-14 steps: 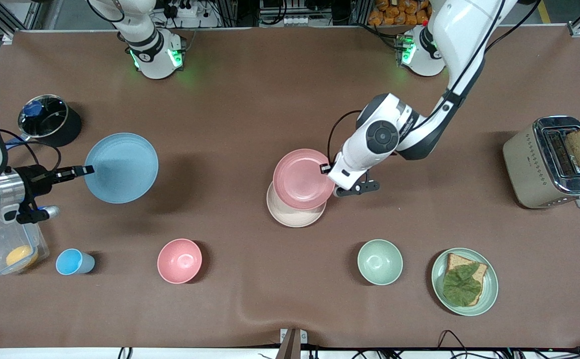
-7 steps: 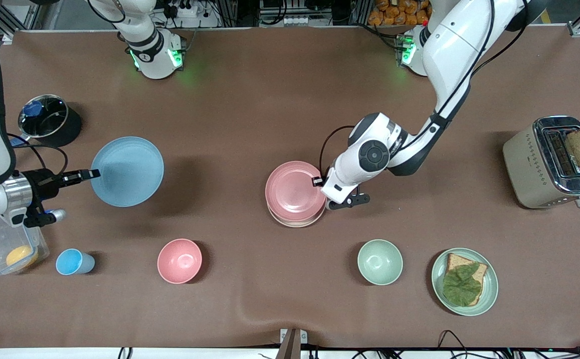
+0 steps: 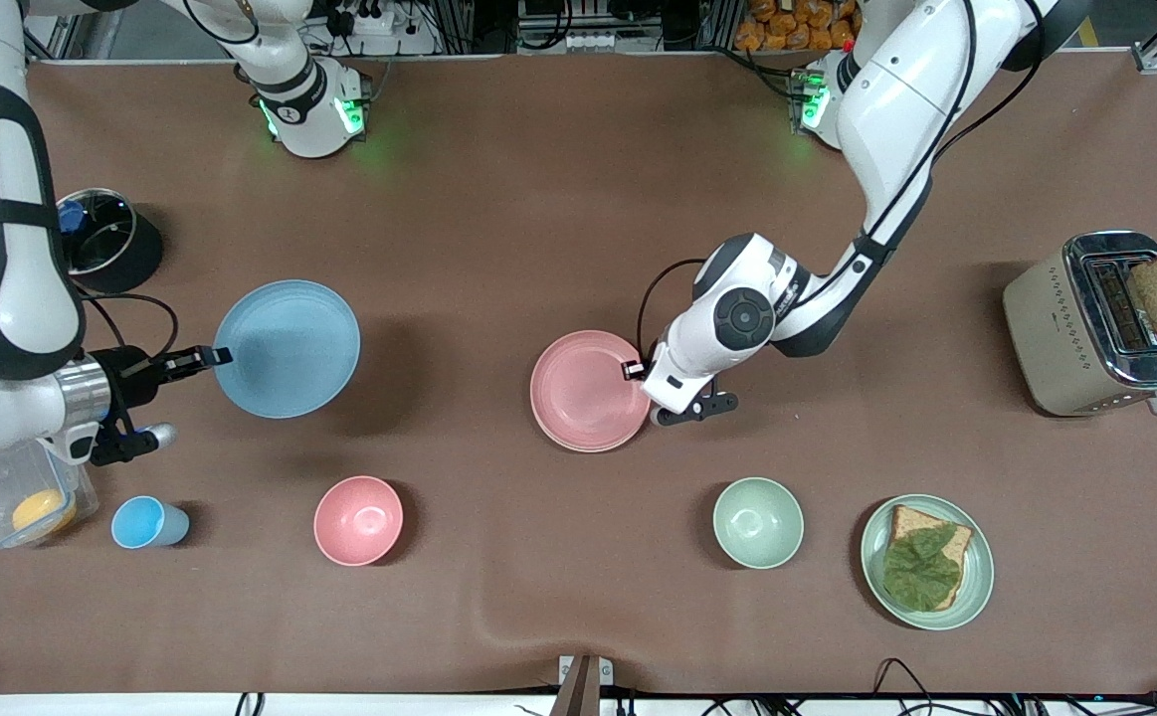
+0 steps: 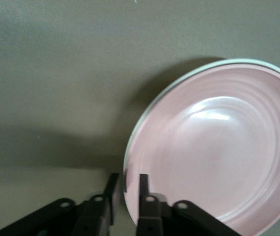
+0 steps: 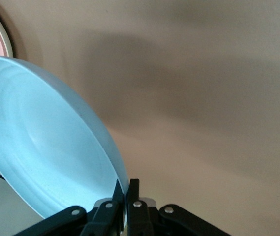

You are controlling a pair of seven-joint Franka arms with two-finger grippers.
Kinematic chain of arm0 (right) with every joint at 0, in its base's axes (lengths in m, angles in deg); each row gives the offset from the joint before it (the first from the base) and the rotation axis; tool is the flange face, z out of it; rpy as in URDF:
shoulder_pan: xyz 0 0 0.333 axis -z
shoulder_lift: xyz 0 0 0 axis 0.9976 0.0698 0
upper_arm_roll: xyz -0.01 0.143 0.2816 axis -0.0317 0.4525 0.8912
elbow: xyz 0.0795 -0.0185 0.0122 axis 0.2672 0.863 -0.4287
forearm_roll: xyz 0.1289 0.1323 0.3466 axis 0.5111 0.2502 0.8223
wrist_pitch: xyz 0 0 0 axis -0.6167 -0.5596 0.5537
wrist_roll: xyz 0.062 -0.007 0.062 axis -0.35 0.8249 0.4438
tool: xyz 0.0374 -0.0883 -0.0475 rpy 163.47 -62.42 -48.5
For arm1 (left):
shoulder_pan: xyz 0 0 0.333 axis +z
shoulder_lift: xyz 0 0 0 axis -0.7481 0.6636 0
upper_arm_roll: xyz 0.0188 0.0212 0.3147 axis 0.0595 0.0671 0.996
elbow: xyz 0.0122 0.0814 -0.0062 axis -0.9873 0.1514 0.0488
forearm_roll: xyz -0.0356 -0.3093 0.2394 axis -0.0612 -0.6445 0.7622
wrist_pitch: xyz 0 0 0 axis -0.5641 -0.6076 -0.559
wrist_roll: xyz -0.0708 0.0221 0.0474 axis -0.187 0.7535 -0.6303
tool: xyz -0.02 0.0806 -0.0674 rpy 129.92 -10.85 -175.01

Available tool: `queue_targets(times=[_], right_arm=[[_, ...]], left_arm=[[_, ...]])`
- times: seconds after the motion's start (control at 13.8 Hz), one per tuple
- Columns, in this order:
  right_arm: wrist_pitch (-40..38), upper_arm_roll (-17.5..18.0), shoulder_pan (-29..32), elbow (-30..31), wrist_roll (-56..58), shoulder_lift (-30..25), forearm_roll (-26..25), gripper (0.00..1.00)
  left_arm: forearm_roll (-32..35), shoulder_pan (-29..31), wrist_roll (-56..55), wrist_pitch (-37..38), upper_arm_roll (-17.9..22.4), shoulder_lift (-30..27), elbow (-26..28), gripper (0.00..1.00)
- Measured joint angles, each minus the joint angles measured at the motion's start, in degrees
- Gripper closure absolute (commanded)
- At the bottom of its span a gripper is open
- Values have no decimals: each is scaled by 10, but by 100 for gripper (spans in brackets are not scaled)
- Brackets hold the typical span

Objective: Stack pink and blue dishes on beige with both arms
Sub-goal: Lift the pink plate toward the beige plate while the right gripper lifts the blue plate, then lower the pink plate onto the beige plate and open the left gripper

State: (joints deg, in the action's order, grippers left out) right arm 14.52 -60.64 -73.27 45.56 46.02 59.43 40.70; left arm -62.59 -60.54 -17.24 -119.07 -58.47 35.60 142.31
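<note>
The pale pink plate lies flat at the table's middle, covering the beige plate. Of the beige plate only a thin pale rim shows round the pink plate in the left wrist view. My left gripper is low at the pink plate's edge. It is open, its fingers a little apart with the rim between them. My right gripper is shut on the rim of the light blue plate and holds it tilted above the table toward the right arm's end. In the right wrist view the blue plate fills one side above my right gripper.
A black pot, a clear box and a blue cup stand at the right arm's end. A pink bowl, a green bowl and a green plate with bread lie nearer the camera. A toaster stands at the left arm's end.
The left arm has lowered the pink plate onto the beige one, which it now covers. The right arm has carried the blue plate toward the table's middle.
</note>
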Motion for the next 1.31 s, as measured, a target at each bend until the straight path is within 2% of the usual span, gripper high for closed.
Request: queue_targets(times=[0.29, 0.44, 0.73, 1.02, 1.16, 1.23, 1.31], right_arm=[[7, 0, -19, 0, 0, 0, 7, 100], [16, 1, -28, 0, 0, 1, 7, 100], [26, 3, -57, 0, -1, 4, 10, 100], [71, 4, -149, 1, -89, 11, 12, 100], [92, 3, -190, 3, -139, 16, 12, 100], [97, 3, -203, 3, -156, 18, 12, 100], [100, 3, -213, 3, -167, 19, 12, 100]], left_arm=[[15, 0, 0, -8, 1, -7, -14, 0], [27, 21, 1, 14, 4, -46, -29, 0], [30, 112, 43, 131, 6, -208, -42, 0], [31, 210, 189, 264, 8, -342, -41, 0], [31, 225, 212, 329, 15, -376, -44, 0], [31, 217, 220, 361, 31, -385, -50, 0], [31, 194, 235, 390, 68, -390, -61, 0]])
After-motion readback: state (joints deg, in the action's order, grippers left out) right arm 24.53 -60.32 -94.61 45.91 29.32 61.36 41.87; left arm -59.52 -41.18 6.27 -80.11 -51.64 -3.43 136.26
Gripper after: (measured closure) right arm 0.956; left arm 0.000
